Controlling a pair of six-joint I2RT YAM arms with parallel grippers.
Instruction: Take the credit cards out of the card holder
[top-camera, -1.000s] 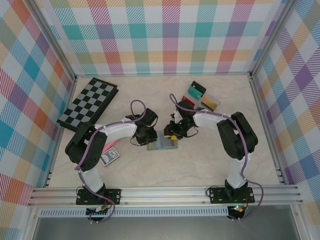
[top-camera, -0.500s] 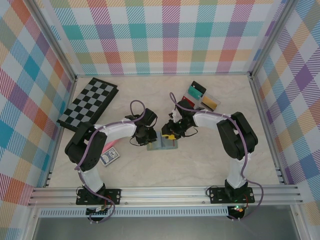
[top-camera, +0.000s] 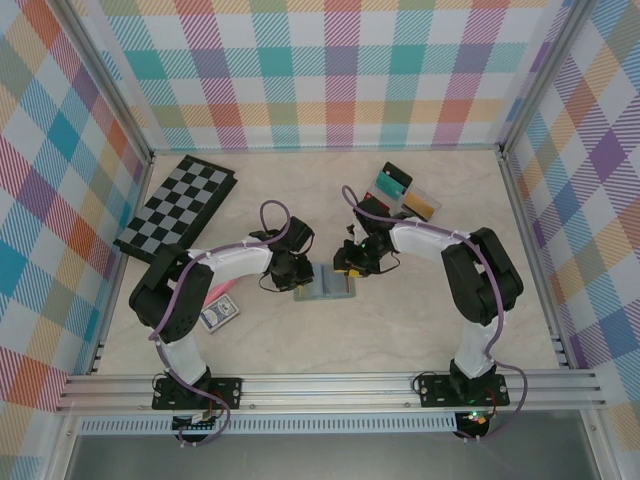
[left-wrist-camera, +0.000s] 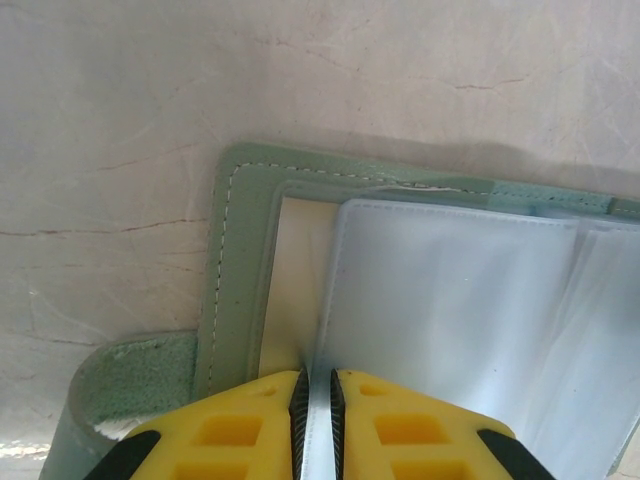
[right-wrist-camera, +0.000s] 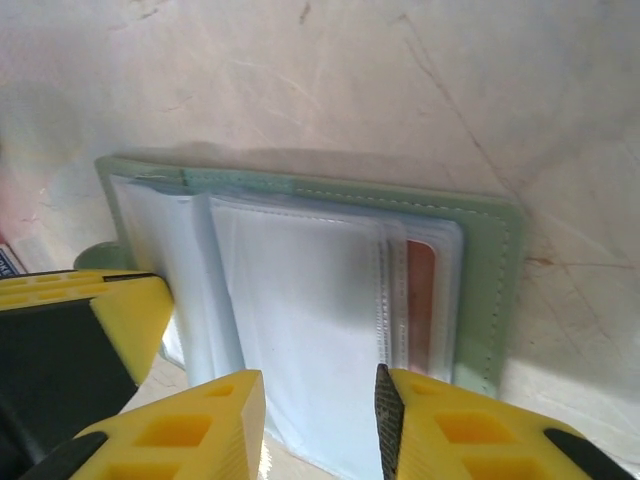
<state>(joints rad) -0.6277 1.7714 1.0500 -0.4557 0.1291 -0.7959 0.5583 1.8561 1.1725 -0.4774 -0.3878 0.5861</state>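
The grey-green card holder (top-camera: 328, 287) lies open on the table between both grippers, its clear plastic sleeves (left-wrist-camera: 450, 300) fanned out. My left gripper (left-wrist-camera: 316, 385) is shut on the edge of one clear sleeve at the holder's left side (top-camera: 300, 278). My right gripper (right-wrist-camera: 318, 400) hangs open just above the sleeves, with the stack between its yellow fingers (right-wrist-camera: 440, 420). A red credit card (right-wrist-camera: 420, 300) shows inside a sleeve near the holder's green rim (right-wrist-camera: 490, 280). Teal (top-camera: 392, 181), yellow-gold (top-camera: 421, 205) and red (top-camera: 372, 207) cards lie loose at the back right.
A folded checkered board (top-camera: 177, 207) lies at the back left. A blue-patterned playing-card pack (top-camera: 218, 315) and a pink item (top-camera: 222, 298) sit by the left arm. Aluminium rails and checked walls enclose the table.
My right gripper has shifted slightly right and back over the card holder, uncovering more of the sleeves. The left gripper keeps its hold in the same place.
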